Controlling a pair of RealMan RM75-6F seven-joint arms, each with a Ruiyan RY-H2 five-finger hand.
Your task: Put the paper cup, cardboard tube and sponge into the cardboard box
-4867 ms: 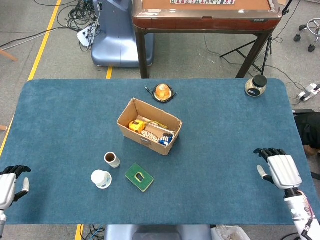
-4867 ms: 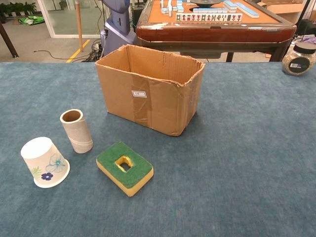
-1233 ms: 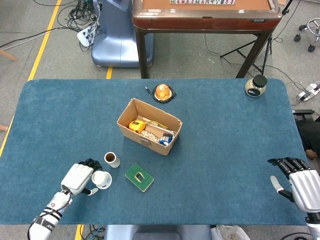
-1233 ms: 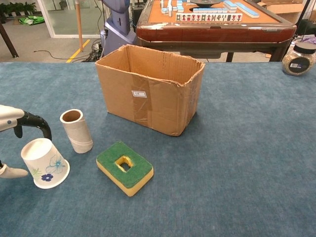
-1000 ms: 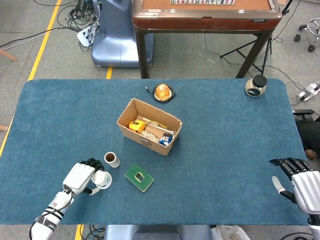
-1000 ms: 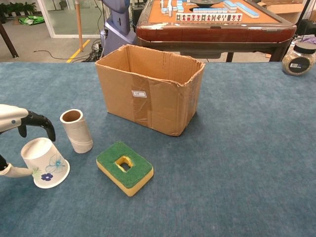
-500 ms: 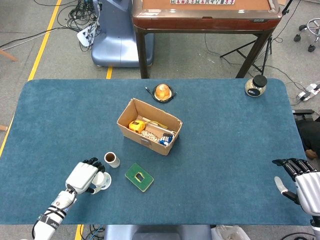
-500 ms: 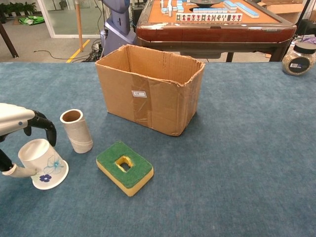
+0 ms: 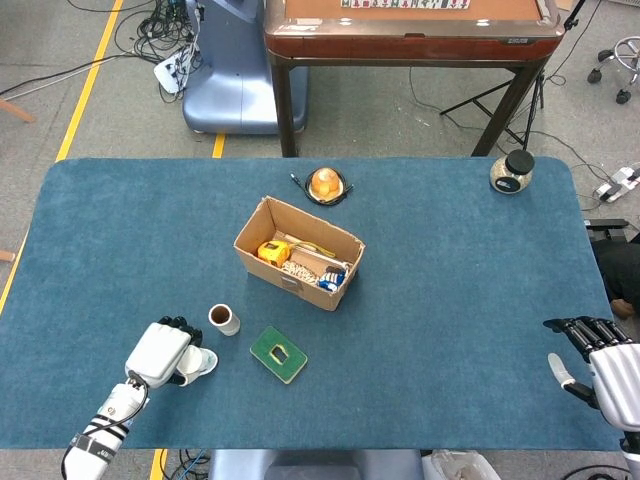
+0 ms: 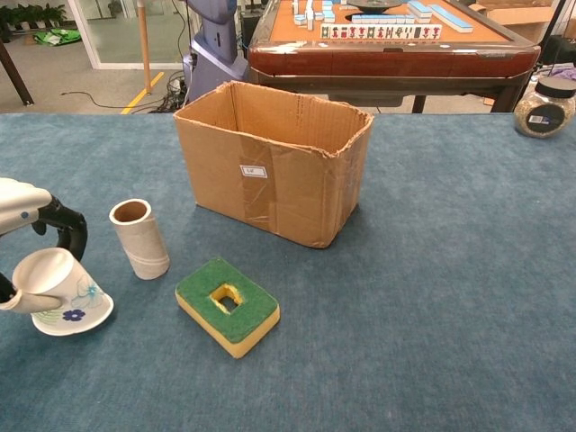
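The robot's left hand (image 9: 162, 352) sits at the near left of the blue-carpeted table (image 9: 460, 270), its dark fingers (image 10: 65, 225) curled round the far side of an upside-down paper cup (image 10: 61, 293) and its thumb against the cup's near side, so the hand grips the cup. The white cup, printed with small blue flowers, is tilted toward the hand, with one edge of its wide rim on the carpet. Just to the right of the cup a cardboard tube (image 10: 139, 238) stands upright, its open end up, apart from the hand. Further right, near the tube, a sponge (image 10: 227, 305) lies flat, green side up over a yellow layer, with a square hole through its middle. Behind the sponge and tube, toward the middle of the table, stands the open cardboard box (image 9: 298, 252); the head view shows a yellow object and other small items already lying inside it. The right hand (image 9: 610, 368) hangs at the far right near edge of the table, fingers spread and holding nothing. At the table's back edge sit an orange ball on a dark ring (image 9: 326, 184) and a dark-lidded jar (image 9: 512, 172).
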